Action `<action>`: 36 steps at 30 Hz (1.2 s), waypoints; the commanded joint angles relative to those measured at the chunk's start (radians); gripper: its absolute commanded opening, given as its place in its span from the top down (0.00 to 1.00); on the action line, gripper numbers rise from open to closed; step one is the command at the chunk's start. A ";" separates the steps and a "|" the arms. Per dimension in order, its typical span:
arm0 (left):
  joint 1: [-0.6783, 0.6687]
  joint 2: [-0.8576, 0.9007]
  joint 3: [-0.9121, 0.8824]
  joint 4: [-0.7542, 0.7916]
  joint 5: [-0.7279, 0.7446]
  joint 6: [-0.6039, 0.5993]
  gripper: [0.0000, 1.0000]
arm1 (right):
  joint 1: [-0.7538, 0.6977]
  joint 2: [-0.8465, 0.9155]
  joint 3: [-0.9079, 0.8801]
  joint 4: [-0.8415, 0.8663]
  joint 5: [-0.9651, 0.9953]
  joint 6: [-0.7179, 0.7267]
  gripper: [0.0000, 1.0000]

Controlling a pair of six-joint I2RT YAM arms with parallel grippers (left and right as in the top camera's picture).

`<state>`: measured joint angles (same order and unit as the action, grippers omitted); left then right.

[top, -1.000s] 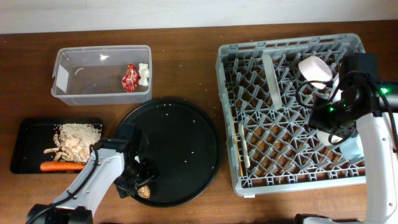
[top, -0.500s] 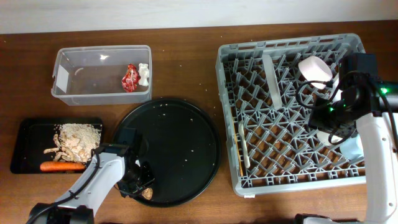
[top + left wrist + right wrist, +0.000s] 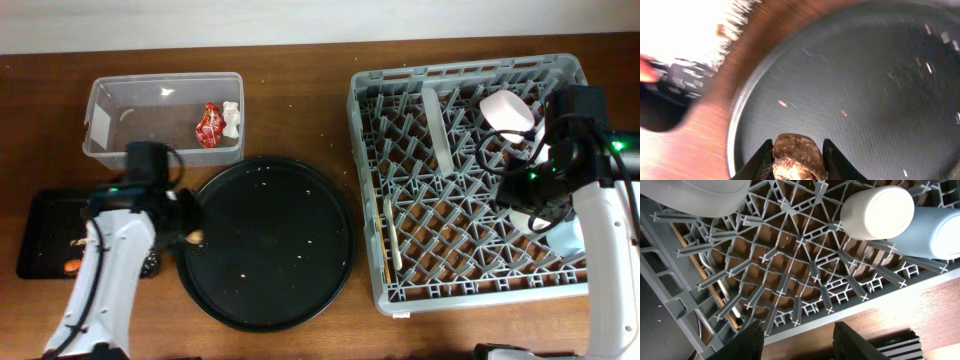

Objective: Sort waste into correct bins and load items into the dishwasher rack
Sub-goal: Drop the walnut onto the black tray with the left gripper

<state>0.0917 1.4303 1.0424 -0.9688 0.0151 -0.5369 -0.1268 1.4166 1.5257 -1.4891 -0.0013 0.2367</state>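
Note:
My left gripper (image 3: 797,164) is shut on a brown lump of food waste (image 3: 796,156), held over the left rim of the round black tray (image 3: 865,90). From above, the left gripper (image 3: 190,235) hangs between that tray and the shallow black bin (image 3: 40,235), where an end of the carrot (image 3: 72,267) shows past my arm. The clear tub (image 3: 130,150) holds the red wrapper (image 3: 209,124) and white scrap (image 3: 232,118). My right gripper (image 3: 800,342) stands open and empty over the dishwasher rack (image 3: 805,265), near the small white cup (image 3: 877,212) and light blue cup (image 3: 930,232).
The rack (image 3: 400,90) also holds an upright white plate (image 3: 432,128), a white bowl (image 3: 505,112), a fork (image 3: 392,235) and a thin wooden stick (image 3: 380,240). A few crumbs dot the round tray (image 3: 265,243). Bare wooden table (image 3: 300,70) lies between the tub and the rack.
The left gripper closed on the brown lump at the round tray's front edge, lifted it and swung it left and back toward the shallow black bin. The right arm stayed still.

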 commanded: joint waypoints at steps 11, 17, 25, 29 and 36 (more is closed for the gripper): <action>0.508 0.189 0.017 0.184 -0.084 0.019 0.72 | -0.004 0.001 0.011 0.000 0.013 0.002 0.51; 0.518 0.208 0.017 0.178 -0.053 0.019 0.39 | -0.004 0.001 0.011 0.000 0.013 0.002 0.51; 0.270 0.061 0.129 0.043 0.016 0.109 0.30 | -0.003 0.005 0.011 0.003 -0.013 0.003 0.45; -0.047 0.064 0.128 -0.007 0.015 0.232 0.23 | 0.007 0.029 0.011 0.008 -0.156 -0.101 0.33; -0.223 0.076 0.172 -0.320 0.126 0.378 0.01 | 0.170 0.133 0.011 -0.010 -0.207 -0.203 0.10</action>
<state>-0.1688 1.4982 1.1702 -1.1885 0.0757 -0.2375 0.0151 1.5318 1.5257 -1.4891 -0.2005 0.0593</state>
